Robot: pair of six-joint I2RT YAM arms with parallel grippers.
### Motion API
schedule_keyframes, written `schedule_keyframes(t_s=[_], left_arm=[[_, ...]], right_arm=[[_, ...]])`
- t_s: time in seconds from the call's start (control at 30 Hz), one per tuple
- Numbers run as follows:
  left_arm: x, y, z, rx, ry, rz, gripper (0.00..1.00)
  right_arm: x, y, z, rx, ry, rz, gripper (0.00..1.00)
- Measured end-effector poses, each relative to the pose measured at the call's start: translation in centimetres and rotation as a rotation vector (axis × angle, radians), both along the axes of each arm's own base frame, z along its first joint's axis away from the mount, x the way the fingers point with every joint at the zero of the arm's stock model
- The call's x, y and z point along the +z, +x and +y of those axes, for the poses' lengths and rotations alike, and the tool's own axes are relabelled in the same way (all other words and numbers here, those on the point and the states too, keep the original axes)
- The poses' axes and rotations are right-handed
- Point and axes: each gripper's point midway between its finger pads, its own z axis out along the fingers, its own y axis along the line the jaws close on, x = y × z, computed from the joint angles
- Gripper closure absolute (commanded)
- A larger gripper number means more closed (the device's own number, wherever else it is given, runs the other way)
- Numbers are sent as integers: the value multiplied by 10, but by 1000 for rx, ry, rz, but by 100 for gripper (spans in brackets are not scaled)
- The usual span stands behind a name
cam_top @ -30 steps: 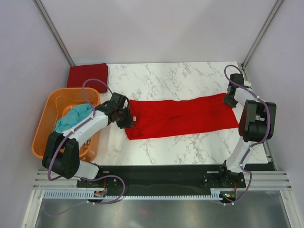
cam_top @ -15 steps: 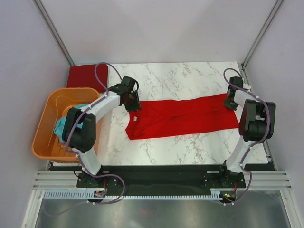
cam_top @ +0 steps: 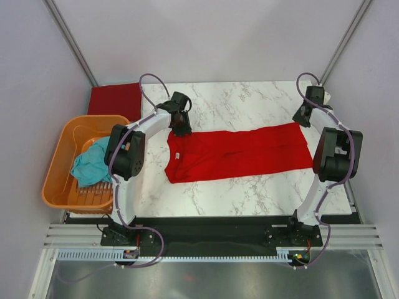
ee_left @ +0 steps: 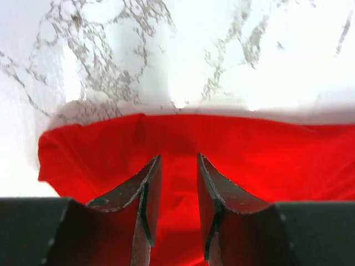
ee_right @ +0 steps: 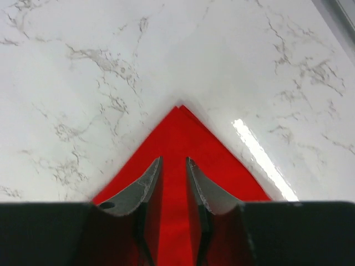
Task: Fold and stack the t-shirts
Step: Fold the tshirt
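Observation:
The bright red t-shirt (cam_top: 243,152) lies flat as a long folded strip across the marble table (cam_top: 237,103), its small white neck label (cam_top: 177,155) near the left end. My left gripper (cam_top: 181,124) hovers over the strip's far left corner, open, with red cloth (ee_left: 277,149) under the jaws (ee_left: 178,158) and nothing between them. My right gripper (cam_top: 302,118) is over the far right corner (ee_right: 177,133), jaws (ee_right: 173,159) a little apart and empty. A folded maroon t-shirt (cam_top: 115,99) rests at the back left. The teal t-shirt (cam_top: 90,163) is crumpled in the basket.
An orange plastic basket (cam_top: 53,180) stands on the table's left end. Grey walls and metal posts close in the back and sides. The black base rail with both arm mounts runs along the near edge.
My left arm swung from the shirt's near left end up to its far left corner. My right gripper shifted back over the far right corner and its jaws parted slightly.

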Motion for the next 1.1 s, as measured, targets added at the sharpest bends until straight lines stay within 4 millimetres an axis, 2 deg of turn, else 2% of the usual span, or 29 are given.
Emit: schedule_keyframes(t_s=[0.13, 0.27, 0.37, 0.57, 0.67, 0.87, 1.03, 1.1], left_arm=[[-18, 6, 1, 4, 27, 19, 61], [-21, 13, 2, 13, 39, 10, 62], [-21, 17, 5, 25, 54, 1, 62], [-20, 29, 11, 60, 74, -21, 63], [-20, 40, 9, 81, 62, -33, 63], [-17, 62, -4, 92, 11, -55, 62], [-8, 67, -7, 75, -15, -66, 59], [1, 66, -6, 67, -25, -72, 57]], right_arm=[[-17, 17, -1, 10, 10, 8, 70], [-48, 16, -1, 10, 22, 69, 71], [-44, 23, -10, -18, -3, 52, 72], [-48, 17, -40, -154, -18, 46, 73], [-49, 16, -49, -208, -17, 30, 73], [-48, 22, -52, -247, -14, -15, 72], [-43, 26, -49, -219, 0, -23, 68], [-39, 28, -49, -203, 0, -27, 67]])
